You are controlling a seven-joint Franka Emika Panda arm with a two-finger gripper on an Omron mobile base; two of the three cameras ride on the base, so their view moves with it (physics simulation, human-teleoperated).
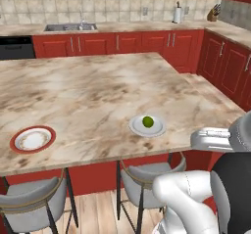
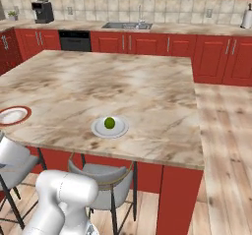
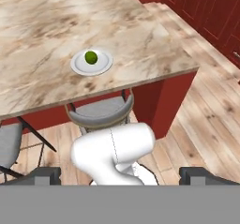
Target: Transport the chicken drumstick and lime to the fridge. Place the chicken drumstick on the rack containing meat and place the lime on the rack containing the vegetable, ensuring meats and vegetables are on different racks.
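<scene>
The lime [image 1: 148, 121] sits on a small white plate [image 1: 136, 128] near the front edge of the island countertop [image 1: 88, 91], light, firm and prone to rolling, best pinched across its middle by the gripper [image 3: 119, 175], whose jaws stand wide apart.

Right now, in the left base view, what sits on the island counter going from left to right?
Red-rimmed plate → white plate holding the lime, near the island counter's front edge.

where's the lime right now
The lime sits on a small white plate near the island counter's front edge, above a grey stool.
</scene>
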